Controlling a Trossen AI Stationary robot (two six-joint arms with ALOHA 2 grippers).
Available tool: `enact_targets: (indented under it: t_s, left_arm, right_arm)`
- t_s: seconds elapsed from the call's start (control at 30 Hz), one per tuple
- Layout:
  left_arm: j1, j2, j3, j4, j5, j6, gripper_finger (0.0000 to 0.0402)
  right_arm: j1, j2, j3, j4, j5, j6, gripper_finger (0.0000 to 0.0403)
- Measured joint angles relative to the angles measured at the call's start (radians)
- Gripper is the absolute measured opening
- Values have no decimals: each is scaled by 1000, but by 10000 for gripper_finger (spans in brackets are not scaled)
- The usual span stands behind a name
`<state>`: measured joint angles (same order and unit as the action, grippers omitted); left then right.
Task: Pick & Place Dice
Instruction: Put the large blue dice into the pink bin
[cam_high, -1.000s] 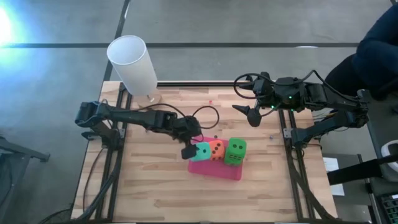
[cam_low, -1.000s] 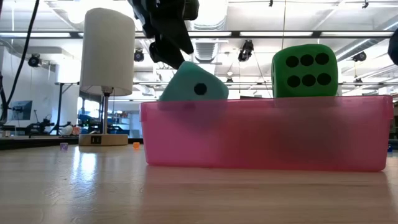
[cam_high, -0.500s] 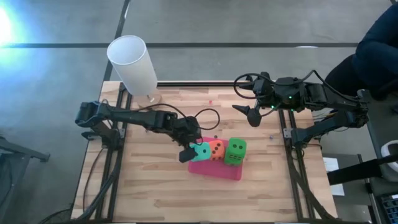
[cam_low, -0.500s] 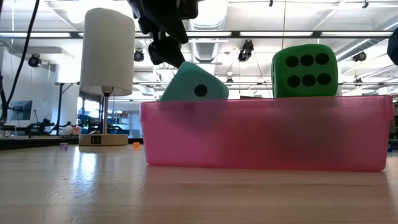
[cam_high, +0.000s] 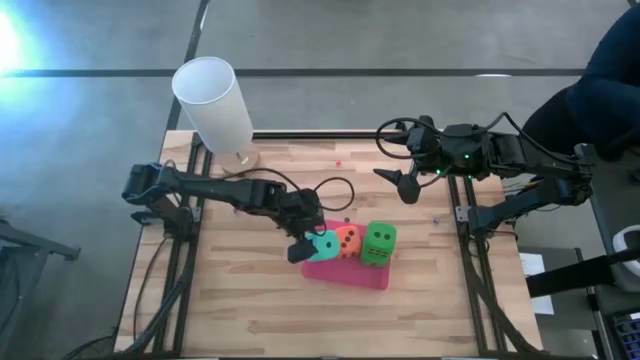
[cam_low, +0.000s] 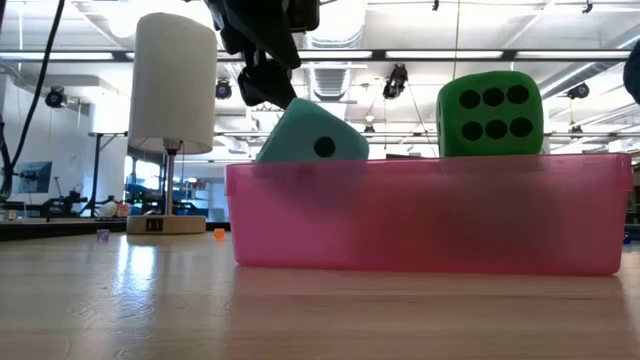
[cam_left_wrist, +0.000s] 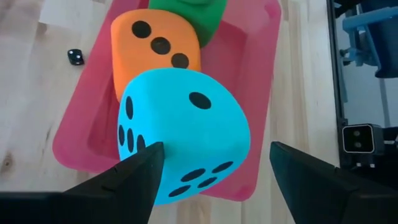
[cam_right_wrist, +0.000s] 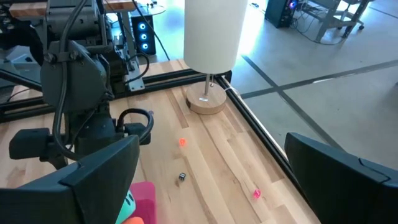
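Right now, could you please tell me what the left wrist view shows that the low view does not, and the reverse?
Only the left wrist view shows the soft orange die with its diagonal row of three pips, lying in the tray between the teal and green dice, and a tiny black cube on the wooden table.

Only the low view shows the white cylindrical lamp and the green die's six-pip face.

Both show the shallow pink plastic tray, the tilted teal foam die at its end, and the open left gripper just above that die.

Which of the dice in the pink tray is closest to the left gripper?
The teal die, tilted at the tray's end, between the open left gripper's fingers; orange and green lie beyond.
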<state>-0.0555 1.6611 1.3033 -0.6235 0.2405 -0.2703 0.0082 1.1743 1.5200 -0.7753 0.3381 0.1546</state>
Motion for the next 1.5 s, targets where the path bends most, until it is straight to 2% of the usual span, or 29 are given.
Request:
enact_targets:
  t_s: [0.17, 0.33, 0.57, 0.73, 1.5]
  left_arm:
    - [-2, 0, 0, 1, 4, 1, 295]
    - [-14, 0, 0, 25, 116, 1, 295]
    - [-44, 0, 0, 32, 136, 9, 286]
    - [-61, 0, 0, 32, 202, 9, 285]
    - [-67, -6, 6, 29, 201, 8, 253]
  right_arm:
    - [0, 0, 0, 0, 0, 0, 400]
    - [0, 0, 0, 0, 0, 0, 400]
    - [0, 0, 0, 0, 0, 1, 400]
    - [0, 0, 0, 0, 0, 1, 400]
    - [0, 0, 0, 0, 0, 0, 400]
